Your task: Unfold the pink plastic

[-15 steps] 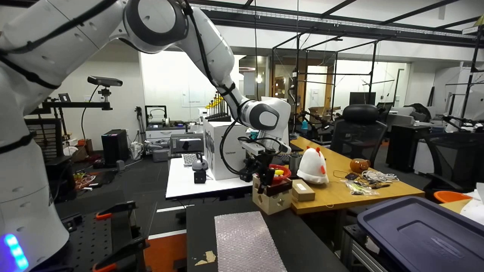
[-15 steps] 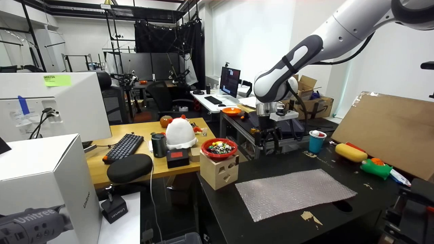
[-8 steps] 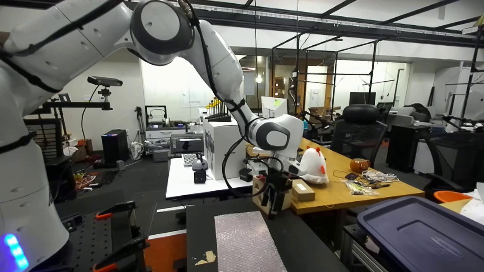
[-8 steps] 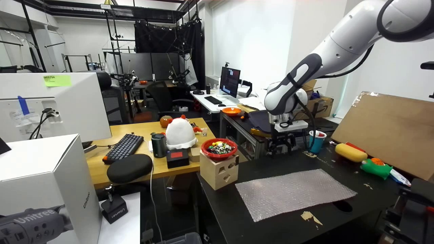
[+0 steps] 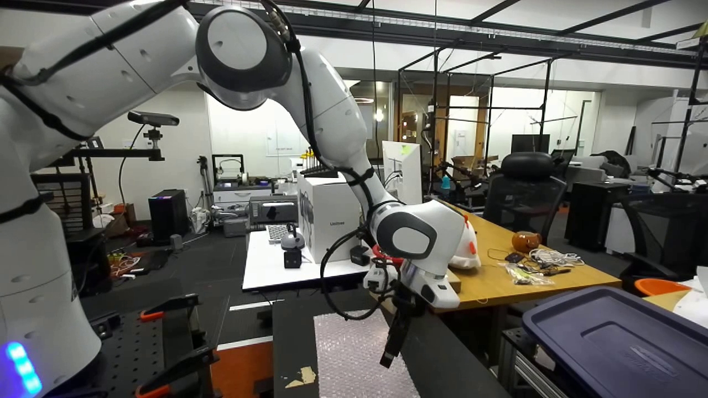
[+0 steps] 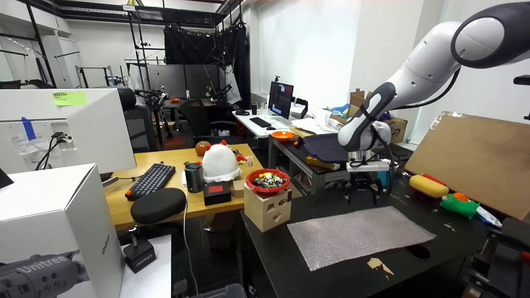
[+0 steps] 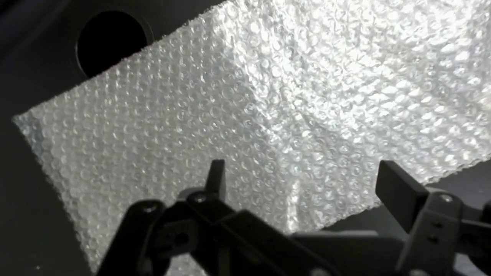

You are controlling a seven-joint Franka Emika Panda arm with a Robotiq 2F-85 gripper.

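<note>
The fingers (image 7: 401,195) stand apart; best pinch the pink plastic (image 7: 245,122) by one layer's edge, low in the wrist view.

open air above the pink plastic (image 6: 360,236), wooden box (image 6: 265,213) topped by red bowl (image 6: 268,191) near one end, green toy (image 6: 457,206) and tilted cardboard (image 6: 476,161) past the other

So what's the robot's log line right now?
hand: open, empty | pink plastic: lying flat, lightly creased, on black table | fully unfolded: can't tell
</note>
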